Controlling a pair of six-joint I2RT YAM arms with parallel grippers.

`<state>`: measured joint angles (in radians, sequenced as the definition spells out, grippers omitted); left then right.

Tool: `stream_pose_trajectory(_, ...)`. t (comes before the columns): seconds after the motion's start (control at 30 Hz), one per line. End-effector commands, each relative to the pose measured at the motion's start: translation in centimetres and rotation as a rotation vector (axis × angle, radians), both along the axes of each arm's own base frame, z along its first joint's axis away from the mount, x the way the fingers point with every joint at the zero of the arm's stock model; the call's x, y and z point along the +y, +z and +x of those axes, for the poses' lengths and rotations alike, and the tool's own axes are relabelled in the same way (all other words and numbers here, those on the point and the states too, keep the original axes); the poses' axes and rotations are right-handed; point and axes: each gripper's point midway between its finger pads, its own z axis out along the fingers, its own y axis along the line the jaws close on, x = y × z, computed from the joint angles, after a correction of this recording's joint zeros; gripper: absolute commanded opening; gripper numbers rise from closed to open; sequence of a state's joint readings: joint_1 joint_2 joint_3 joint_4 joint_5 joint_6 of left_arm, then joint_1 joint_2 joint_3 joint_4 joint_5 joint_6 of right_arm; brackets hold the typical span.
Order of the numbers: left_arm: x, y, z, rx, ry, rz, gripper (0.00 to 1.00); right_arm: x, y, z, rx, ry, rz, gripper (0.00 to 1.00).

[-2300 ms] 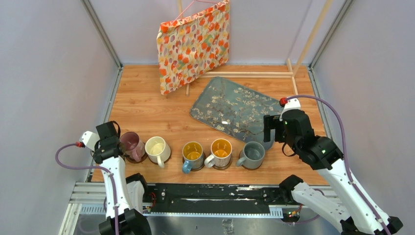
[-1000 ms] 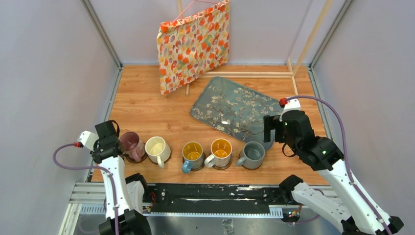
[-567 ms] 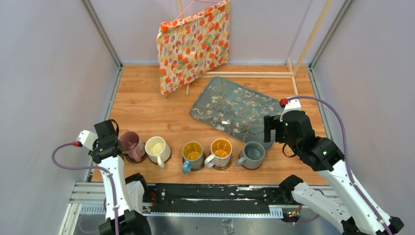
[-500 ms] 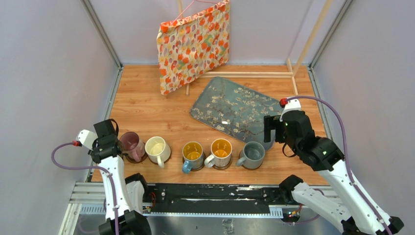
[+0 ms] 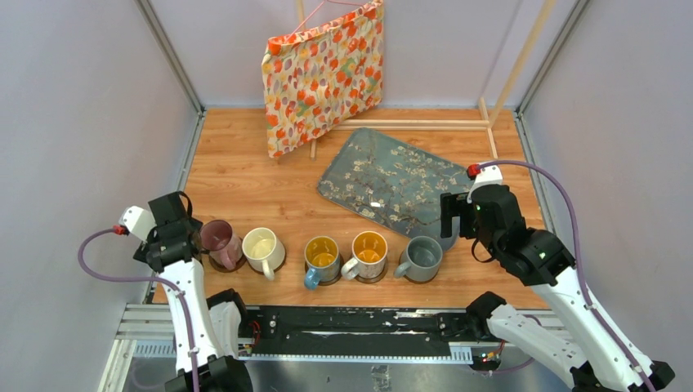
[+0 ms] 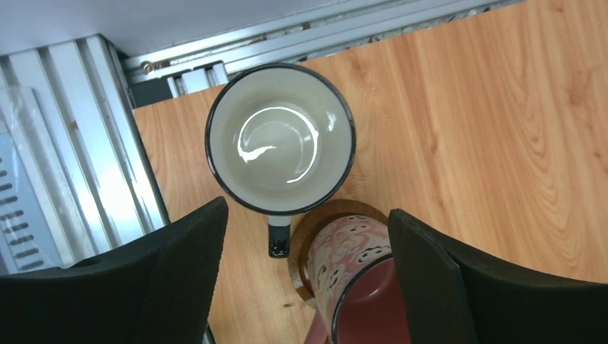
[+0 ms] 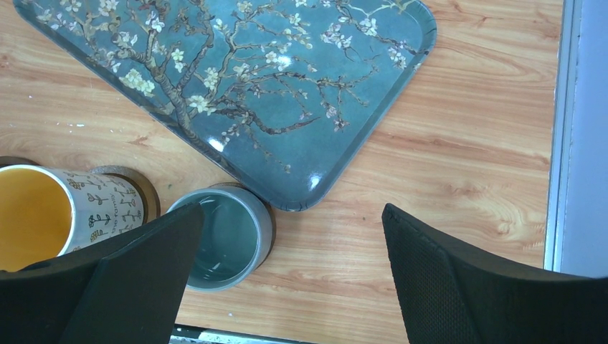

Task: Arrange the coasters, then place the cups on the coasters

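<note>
Pale walls (image 5: 82,122) close the wooden table (image 5: 245,175) on three sides. The widest bare wood lies left of the floral tray (image 5: 392,184), and a patterned bag (image 5: 323,73) is beyond the tray at the far wall. On the near side of the tray six cups (image 5: 321,255) stand in one row, the grey cup (image 7: 222,240) just beside its rim and the pink cup (image 6: 355,279) second from the left, on a coaster (image 6: 315,229). The left gripper (image 6: 308,215) is wide, with one finger on each side of a white cup with a dark rim, and the right gripper (image 7: 292,209) is also wide and empty, above the grey cup.
</note>
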<state>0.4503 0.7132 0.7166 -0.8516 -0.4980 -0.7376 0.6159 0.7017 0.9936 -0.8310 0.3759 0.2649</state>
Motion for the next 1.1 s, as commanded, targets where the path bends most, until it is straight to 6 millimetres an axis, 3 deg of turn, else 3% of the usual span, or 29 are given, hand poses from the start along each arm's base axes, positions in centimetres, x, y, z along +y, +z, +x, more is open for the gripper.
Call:
stream_pose_trajectory(0.0, 0.2, 2.4, 0.9, -0.026, -0.054, 0.033, 0.89, -0.4, -0.1, -0.3, -0.008, 0.003, -0.028, 1.00)
stream_pose_trajectory(0.23, -0.2, 3.8, 2.3, -0.013, -0.172, 0.041, 1.00, -0.3, -0.2, -0.2, -0.003, 0.002, -0.027, 1.00)
stream_pose_trajectory(0.67, -3.2, 5.4, 7.3, -0.046, -0.491, 0.035, 1.00, -0.5, 0.0, -0.2, -0.005, -0.006, -0.033, 1.00)
stream_pose_trajectory(0.83, -5.5, 5.7, 9.1, -0.028, -0.633, 0.034, 1.00, -0.6, 0.1, -0.3, -0.010, -0.011, -0.031, 1.00)
stream_pose_trajectory(1.07, -10.6, 6.9, 11.7, -0.065, -0.885, 0.037, 1.00, -0.7, -0.1, 0.0, 0.007, -0.037, -0.045, 1.00)
